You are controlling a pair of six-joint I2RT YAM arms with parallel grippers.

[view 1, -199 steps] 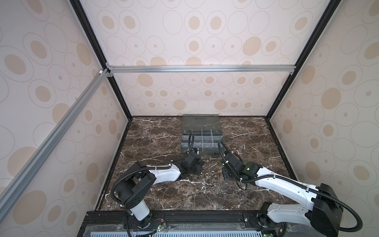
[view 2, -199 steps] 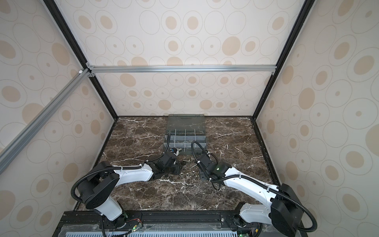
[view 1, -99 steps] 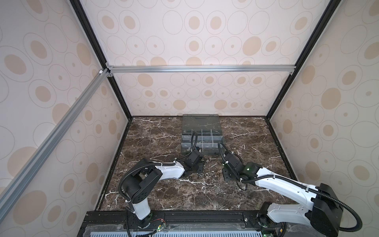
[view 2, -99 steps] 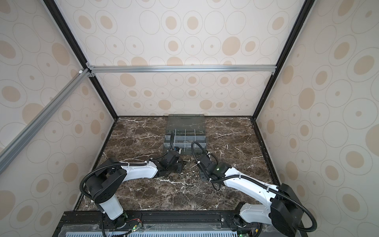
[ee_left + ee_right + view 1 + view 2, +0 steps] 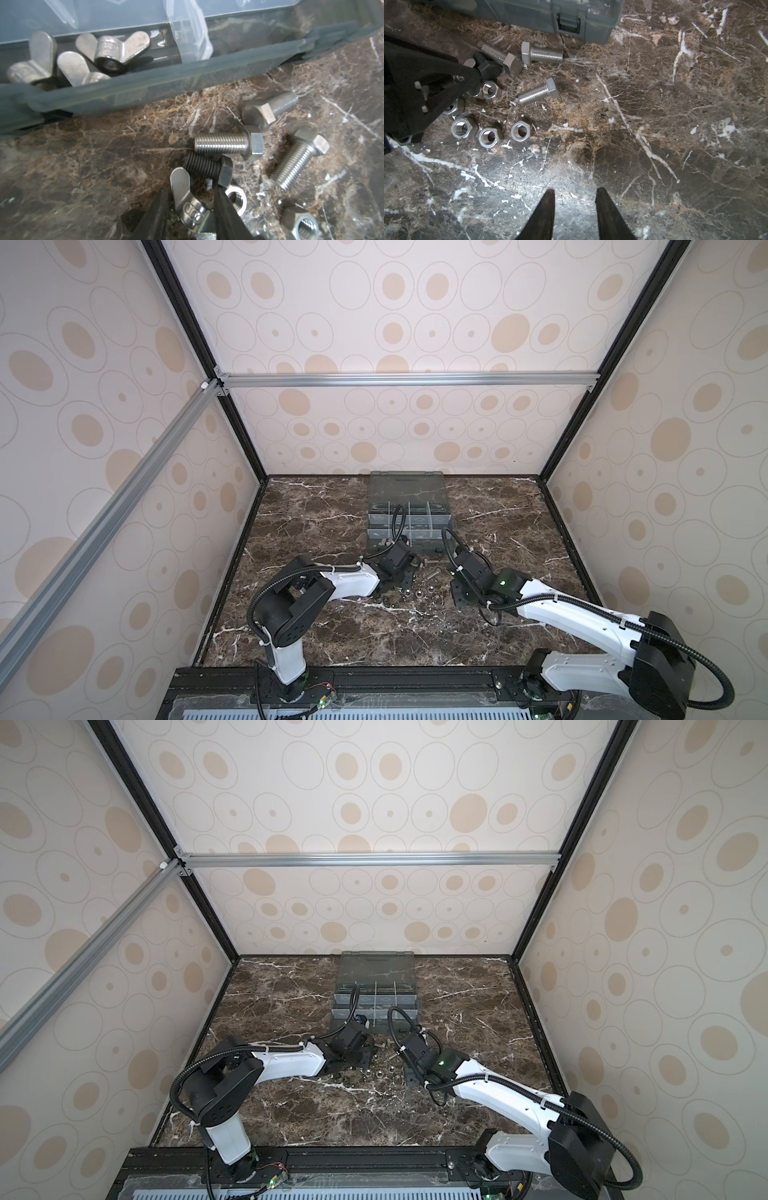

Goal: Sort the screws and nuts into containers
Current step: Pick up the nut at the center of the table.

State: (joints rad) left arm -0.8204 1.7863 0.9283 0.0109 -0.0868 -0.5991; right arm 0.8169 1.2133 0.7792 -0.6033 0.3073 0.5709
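left gripper [image 5: 190, 188]: jaws parted narrowly, straddling a wing nut [image 5: 187, 205]. Pads sit on or almost on its sides. Can't confirm a firm hold.
wing nut: one wing sticks out past the fingertips. A black screw [image 5: 205, 168] lies against or just beside that wing, and a hex nut [image 5: 236, 199] sits just beside one finger.
pile [image 5: 419, 589]: in a top view it's just below frame centre, with the box [image 5: 409, 518] dead centre above it, lid open.
compartment [image 5: 164, 52]: lower-left cell of the box in a top view. Three wing nuts are in it, so I'd say this one goes there too.
how: pinch the barrel, not the wing. Lift straight up so the black screw doesn't drag along. Clear the front wall [image 5: 145, 83] before crossing, then release low inside the cell.
risk: rounded barrel, so it may twist out if the pinch is off-centre.
right gripper [image 5: 575, 189]: partly open, empty, over bare marble [image 5: 654, 124]. It's right of the pile in both top views, out of the way.
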